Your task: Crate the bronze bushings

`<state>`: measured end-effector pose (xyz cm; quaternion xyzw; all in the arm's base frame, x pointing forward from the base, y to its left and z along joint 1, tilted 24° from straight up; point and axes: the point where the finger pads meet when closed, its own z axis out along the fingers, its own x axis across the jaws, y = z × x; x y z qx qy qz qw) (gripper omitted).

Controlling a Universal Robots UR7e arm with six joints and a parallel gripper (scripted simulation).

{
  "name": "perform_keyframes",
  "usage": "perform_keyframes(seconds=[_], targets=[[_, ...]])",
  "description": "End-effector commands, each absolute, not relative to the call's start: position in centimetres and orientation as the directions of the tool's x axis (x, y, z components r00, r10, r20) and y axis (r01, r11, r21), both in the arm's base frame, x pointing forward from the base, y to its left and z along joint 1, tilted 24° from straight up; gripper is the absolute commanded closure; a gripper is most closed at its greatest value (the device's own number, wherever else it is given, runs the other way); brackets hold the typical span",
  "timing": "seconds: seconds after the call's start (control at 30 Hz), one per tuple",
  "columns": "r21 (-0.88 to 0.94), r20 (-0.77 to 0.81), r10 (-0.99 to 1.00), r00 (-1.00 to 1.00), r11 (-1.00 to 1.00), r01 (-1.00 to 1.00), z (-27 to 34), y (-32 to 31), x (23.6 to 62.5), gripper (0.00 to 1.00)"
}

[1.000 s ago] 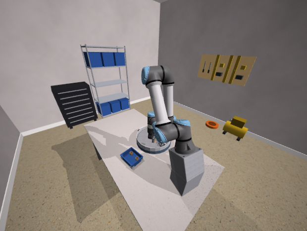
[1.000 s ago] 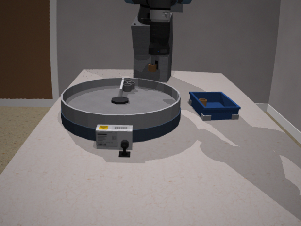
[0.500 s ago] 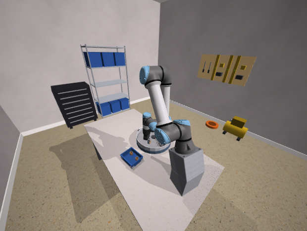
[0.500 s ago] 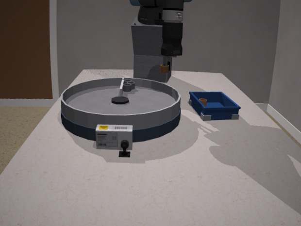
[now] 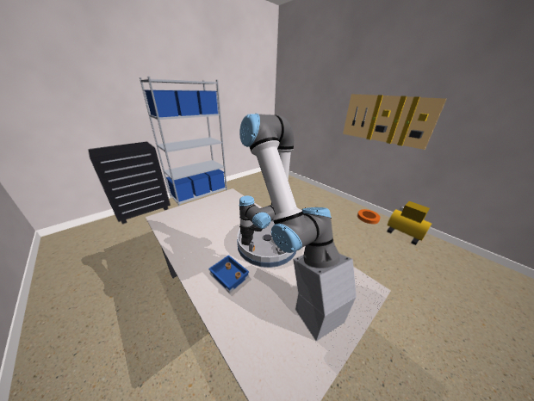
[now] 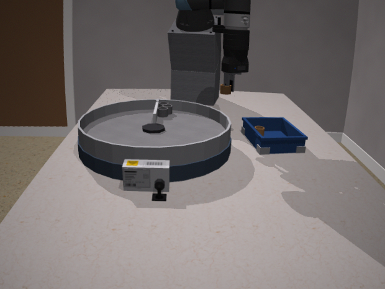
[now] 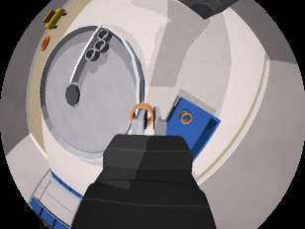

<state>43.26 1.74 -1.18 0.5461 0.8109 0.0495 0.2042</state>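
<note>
the black two-finger claw (image 6: pixel 228 83) is clamping a small bronze ring bushing (image 6: pixel 225 88) in the air, past the round grey turning table's rim (image 6: pixel 155 146). the blue rectangular crate (image 6: pixel 289 133) (two bronze bushings (image 6: pixel 259 129) showing inside) is sitting below, off to its side.

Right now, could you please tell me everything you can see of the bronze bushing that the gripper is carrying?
The bronze bushing is a short, hollow cylinder with a brownish-orange metallic look; the wrist view shows its open bore as a ring. It hangs upright, clamped by the gripper, whose fingers alone touch it. It is lifted off the surface, beyond the turning table's rim and short of the blue crate, which already holds bronze bushings.
</note>
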Motion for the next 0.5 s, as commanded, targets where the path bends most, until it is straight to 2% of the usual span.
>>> perform_keyframes(seconds=[0.0, 0.23, 0.4, 0.47], targets=[[0.299, -0.28, 0.906, -0.318, 0.397, 0.868, -1.1, 3.0, 44.0, 1.0], [0.299, -0.28, 0.906, -0.318, 0.397, 0.868, -1.1, 3.0, 44.0, 1.0], [0.3, -0.279, 0.906, -0.319, 0.398, 0.867, -0.8, 7.6, 46.3, 1.0], [0.3, -0.279, 0.906, -0.319, 0.398, 0.867, -0.8, 7.6, 46.3, 1.0]])
